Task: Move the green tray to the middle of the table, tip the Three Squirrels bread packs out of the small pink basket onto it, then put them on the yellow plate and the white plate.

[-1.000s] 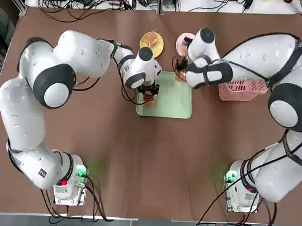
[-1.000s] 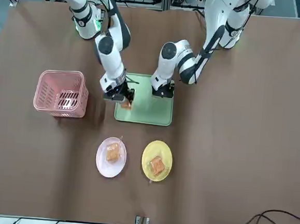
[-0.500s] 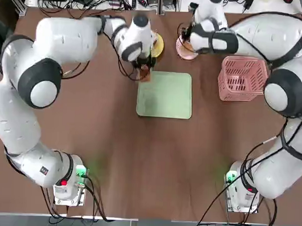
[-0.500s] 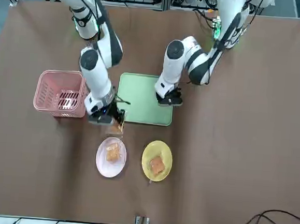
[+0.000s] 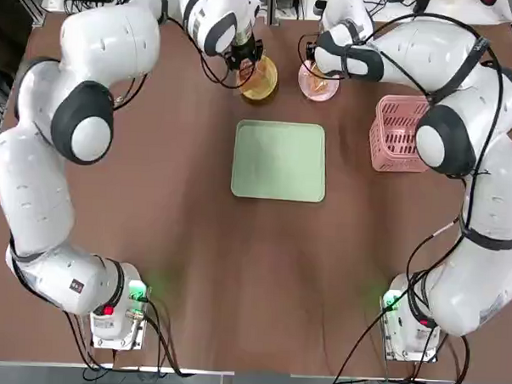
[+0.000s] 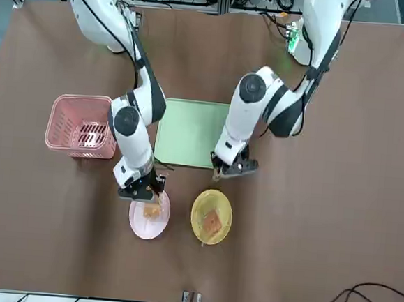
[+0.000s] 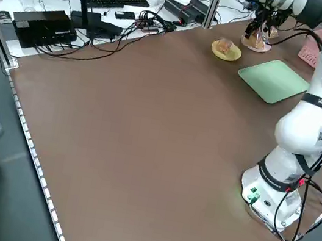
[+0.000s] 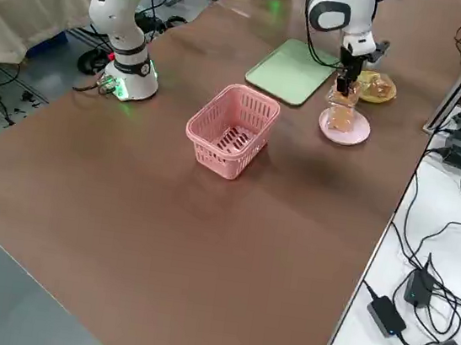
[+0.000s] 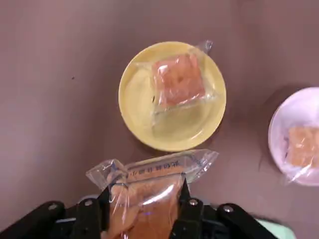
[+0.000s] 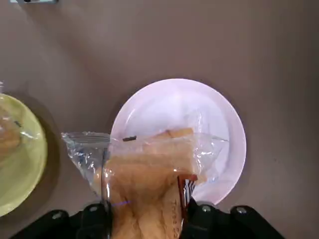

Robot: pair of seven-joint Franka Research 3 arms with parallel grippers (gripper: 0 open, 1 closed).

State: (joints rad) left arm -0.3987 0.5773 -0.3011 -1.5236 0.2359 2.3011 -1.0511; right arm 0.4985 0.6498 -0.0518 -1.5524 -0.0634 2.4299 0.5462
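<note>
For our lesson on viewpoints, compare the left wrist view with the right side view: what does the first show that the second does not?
Only the left wrist view: printing on the bread pack held between the left gripper's fingers.

Only the right side view: the pink basket, and a black box with cables beyond the table's edge.

Both: the yellow plate with a bread pack on it, the pale plate with another, and the green tray, just a corner of it in the wrist view.

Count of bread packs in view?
4: one on the yellow plate, one on the white plate, one in each gripper.
</note>
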